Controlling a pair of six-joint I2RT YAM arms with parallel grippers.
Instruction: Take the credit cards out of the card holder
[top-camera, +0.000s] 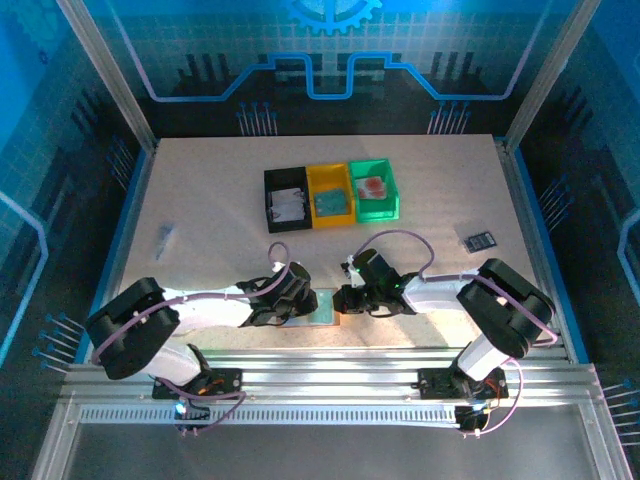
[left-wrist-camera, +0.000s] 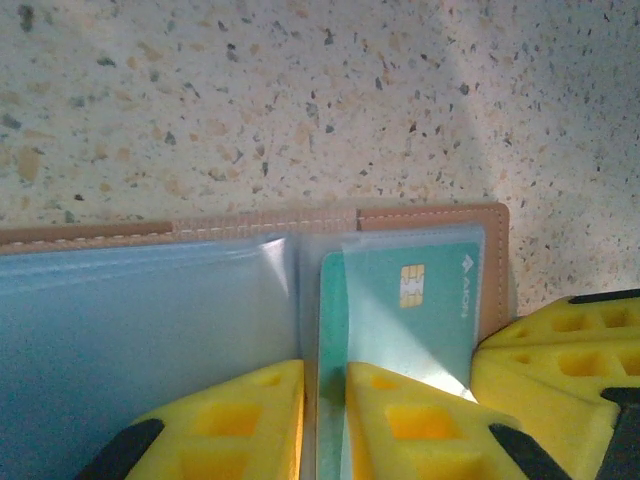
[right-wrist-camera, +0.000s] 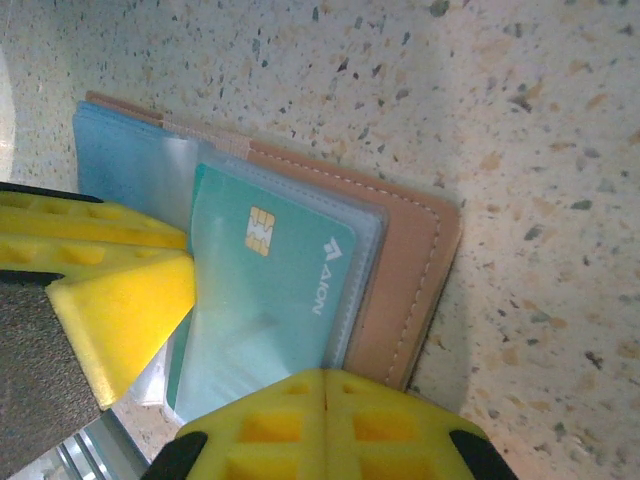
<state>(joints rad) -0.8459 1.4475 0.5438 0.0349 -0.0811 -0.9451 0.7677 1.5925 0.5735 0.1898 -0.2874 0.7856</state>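
1. Card holder (top-camera: 322, 312) lies open and flat at the middle of the worktop's (top-camera: 220, 200) near edge, between the two pincers. A teal credit card (left-wrist-camera: 415, 300) with a chip sits in the clear pocket on the side toward the right pincer, not yet drawn out.
2. Left pincer (left-wrist-camera: 322, 410) has its fingers a narrow gap apart, straddling the pocket's inner edge beside the fold. Whether they pinch the card, the plastic leaf or nothing, I cannot tell.
3. Right pincer (right-wrist-camera: 325, 405) is pressed together with nothing between its tips, which rest on the card holder's outer border, apparently pinning it down.
4. Risk: the left fingers may catch the clear leaf along with the card. A pull would then lift or drag the whole card holder instead of sliding the card free.
5. Risk: the right tips sit close to the card's outer edge. If they bear on it, the card is clamped in its pocket and the pull could stall or strain the plastic.
6. Risk: the two pincers are nearly touching, so a small sideways move could knock them together.
7. Room: the near edge is just beside the card holder, so dragging that way could push it off. Toward the far edge the worktop lies open up to the black bin (top-camera: 270, 200), yellow bin (top-camera: 328, 172) and green bin (top-camera: 391, 190), well apart.
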